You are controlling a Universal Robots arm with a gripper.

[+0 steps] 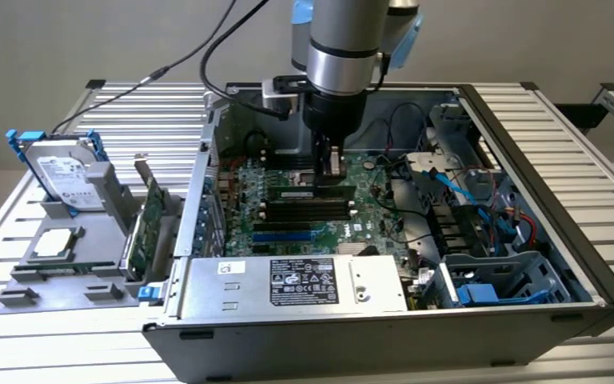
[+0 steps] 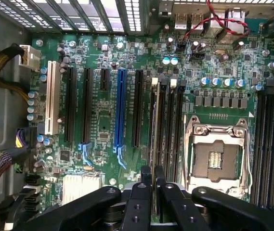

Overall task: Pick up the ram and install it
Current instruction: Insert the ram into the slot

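Grey and silver dominate the exterior view. An open dark metal computer case (image 1: pixel 595 280) lies on a slatted aluminium bench (image 1: pixel 125 104), with its green motherboard (image 1: pixel 285 228) facing up. A silver robot arm (image 1: pixel 344 40) reaches straight down into the case, so its black end effector (image 1: pixel 332 168) meets the board from above. At its tips is the ram, a long, narrow green circuit-board stick (image 1: pixel 309 191), standing on edge at the row of long black memory slots (image 1: pixel 305 210). Its long axis runs from the exterior view's left to its right, parallel to those slots, probably so it can press straight down into one. Outside the case, at the exterior view's left, a grey holder (image 1: pixel 73 264) carries a silver hard drive (image 1: pixel 67 172) and a taller green expansion card with a metal bracket (image 1: pixel 153 214).

From the wrist view, the end effector (image 2: pixel 153 179) is closed, its two black fingers pinching the ram (image 2: pixel 155 125), which appears edge-on as a thin line. The stick runs away from the fingers along a black slot and ends by a white latch (image 2: pixel 155 83). It lies between a blue expansion slot (image 2: pixel 121 110) and the silver processor socket (image 2: pixel 217 156). Whether it is fully seated I cannot tell.
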